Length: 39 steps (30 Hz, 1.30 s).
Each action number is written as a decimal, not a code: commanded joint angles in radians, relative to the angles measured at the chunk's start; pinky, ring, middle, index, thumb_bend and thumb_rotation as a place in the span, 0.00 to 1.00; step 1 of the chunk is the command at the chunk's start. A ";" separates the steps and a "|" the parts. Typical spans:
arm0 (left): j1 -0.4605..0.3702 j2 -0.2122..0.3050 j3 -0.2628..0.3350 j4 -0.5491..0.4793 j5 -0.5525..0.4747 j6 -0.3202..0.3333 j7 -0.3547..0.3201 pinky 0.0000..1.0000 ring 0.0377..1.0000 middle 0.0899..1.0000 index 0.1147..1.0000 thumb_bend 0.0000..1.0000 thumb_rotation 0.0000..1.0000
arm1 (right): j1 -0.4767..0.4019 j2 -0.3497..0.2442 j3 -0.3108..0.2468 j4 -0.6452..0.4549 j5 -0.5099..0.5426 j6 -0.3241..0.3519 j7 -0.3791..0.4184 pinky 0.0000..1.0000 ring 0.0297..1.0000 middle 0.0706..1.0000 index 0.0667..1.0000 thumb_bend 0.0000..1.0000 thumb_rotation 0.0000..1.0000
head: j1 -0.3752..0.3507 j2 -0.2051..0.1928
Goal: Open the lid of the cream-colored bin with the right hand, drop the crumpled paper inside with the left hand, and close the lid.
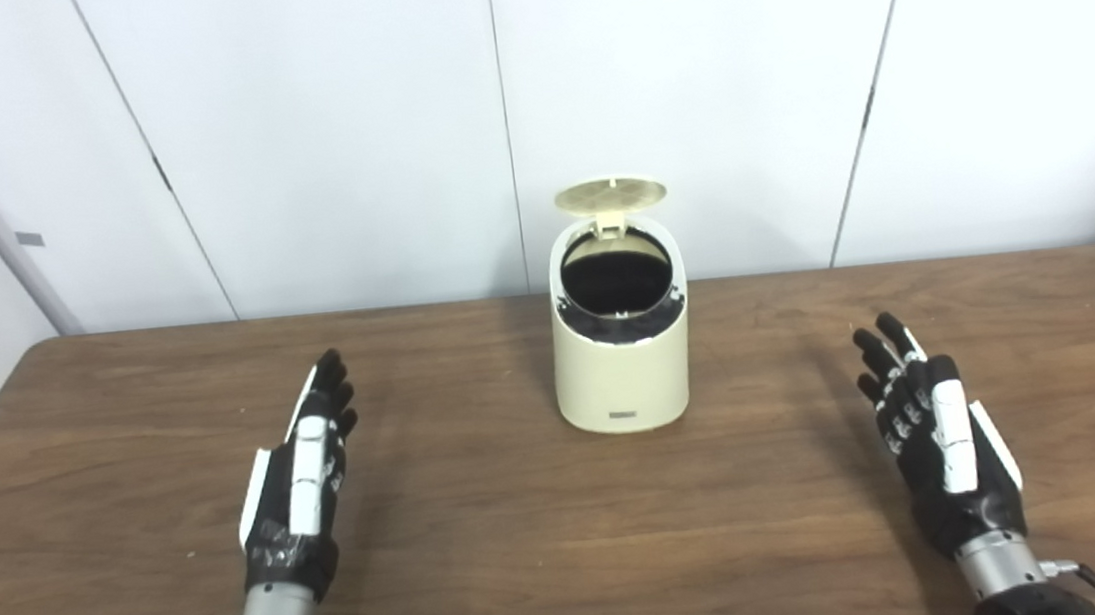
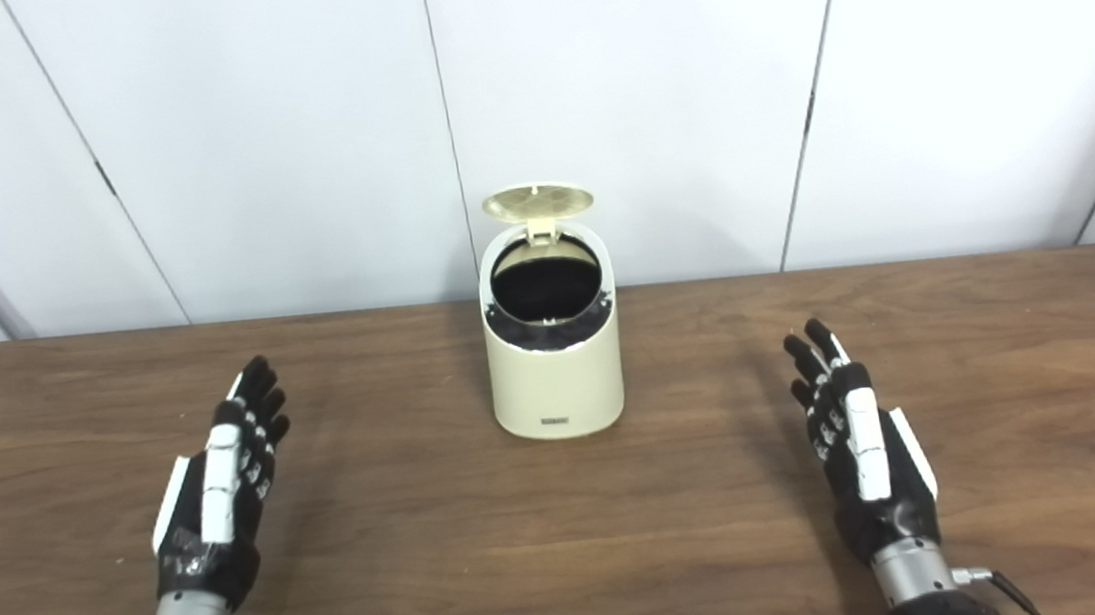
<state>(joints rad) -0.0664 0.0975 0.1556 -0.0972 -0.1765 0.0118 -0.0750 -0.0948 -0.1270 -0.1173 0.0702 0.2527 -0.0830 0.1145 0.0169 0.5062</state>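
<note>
The inside of the bin (image 1: 624,380) is a dark hollow whose contents cannot be made out; the small label low on its front, at 6 o'clock, is too small to read; the outer face of the raised lid (image 1: 611,195) is turned away at 12 o'clock; both forearms are cut off by the bottom edge; the palm of the left hand (image 1: 300,497) and of the right hand (image 1: 937,441) face inward and are hidden; the tabletop (image 1: 487,514) runs off past the side and bottom edges.
</note>
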 commanded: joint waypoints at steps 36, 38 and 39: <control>0.057 0.051 0.057 0.063 -0.092 -0.078 -0.008 1.00 1.00 1.00 1.00 0.53 0.98 | 0.117 0.044 0.003 -0.045 -0.059 0.035 -0.047 1.00 1.00 1.00 0.99 0.52 1.00 | -0.138 0.075; 0.058 0.062 0.057 0.058 -0.100 -0.071 -0.020 1.00 1.00 1.00 1.00 0.52 0.98 | 0.124 0.048 0.004 -0.064 -0.063 0.049 -0.054 1.00 1.00 1.00 0.99 0.52 1.00 | -0.149 0.086; 0.059 0.066 0.057 0.054 -0.105 -0.068 -0.027 1.00 1.00 1.00 1.00 0.52 0.98 | 0.127 0.049 0.003 -0.071 -0.063 0.052 -0.055 1.00 1.00 1.00 0.99 0.52 1.00 | -0.151 0.088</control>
<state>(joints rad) 0.0023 0.1431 0.2098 -0.0232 -0.2719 -0.0495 -0.0884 -0.0278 -0.1001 -0.1186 -0.0214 0.1889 -0.0341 0.0656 -0.1318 0.5920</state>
